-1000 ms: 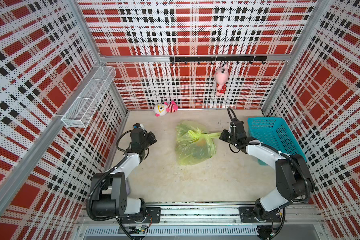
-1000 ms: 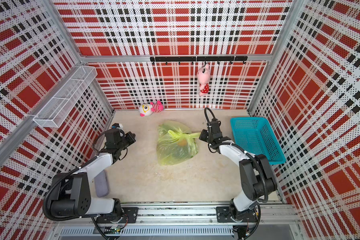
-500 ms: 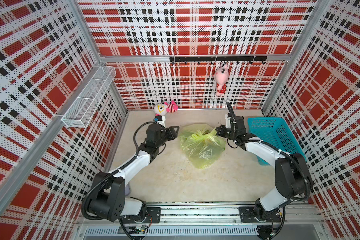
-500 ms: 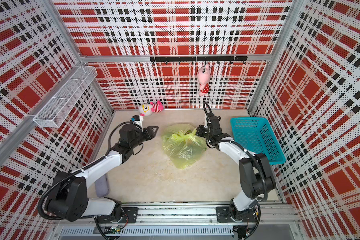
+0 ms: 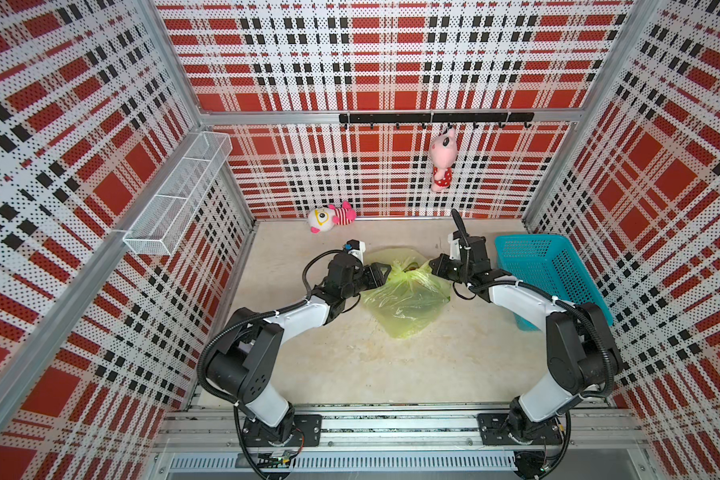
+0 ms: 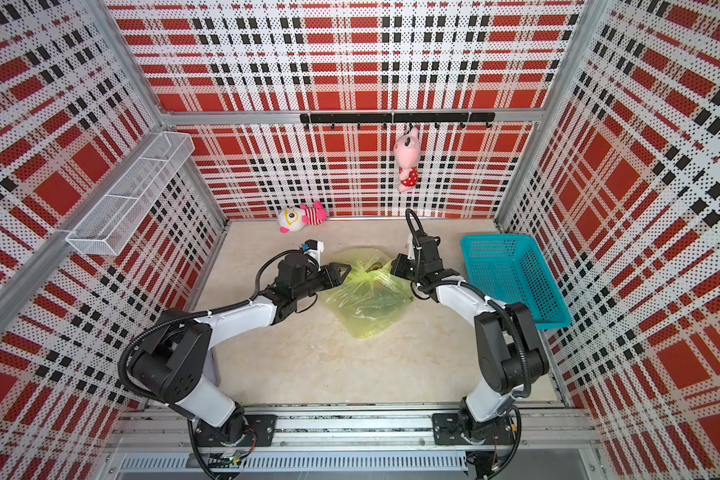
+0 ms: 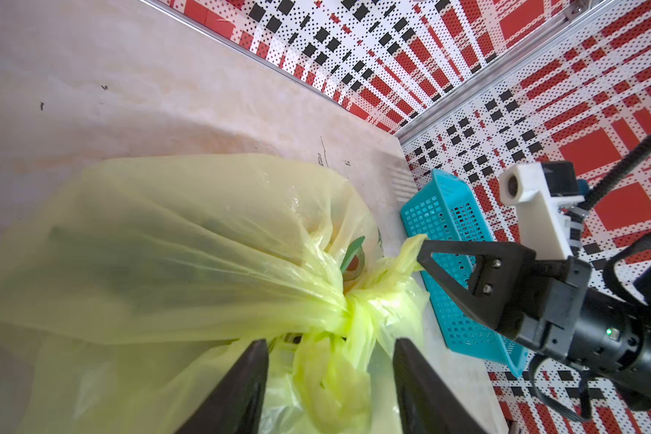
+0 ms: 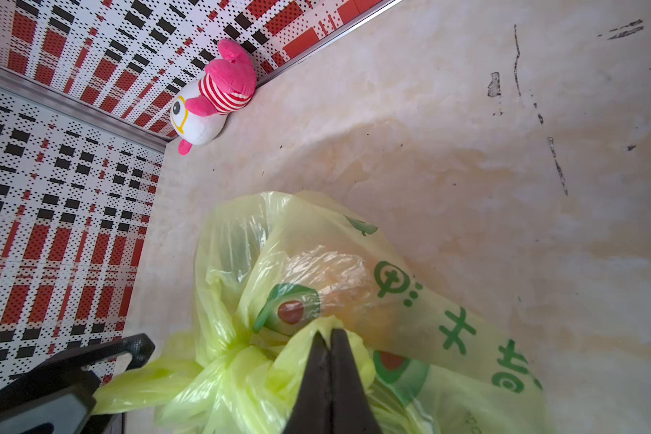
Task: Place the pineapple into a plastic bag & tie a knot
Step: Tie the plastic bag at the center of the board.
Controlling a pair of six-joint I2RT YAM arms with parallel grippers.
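Thin translucent yellow-green plastic bag [image 5: 408, 303] lies on the beige tabletop [image 5: 350, 365], between both arms. Both wrist views show the left gripper [image 7: 330, 342] jaws parted around the strap below the bunched knot [image 7: 350, 312]. Both wrist views show the right gripper [image 8: 331, 331] clenched on bag film.

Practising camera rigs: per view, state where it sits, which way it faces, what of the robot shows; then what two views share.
Top views: high at the front, looking down toward the back wall; both arms, left gripper and right gripper at the plastic bag.
Left wrist: on the left arm, facing the knot past its open jaws; right gripper and basket beyond.
Right wrist: on the right arm, facing the plastic bag past its shut jaws; plush toy beyond.
Shared: both wrist views show the knot.
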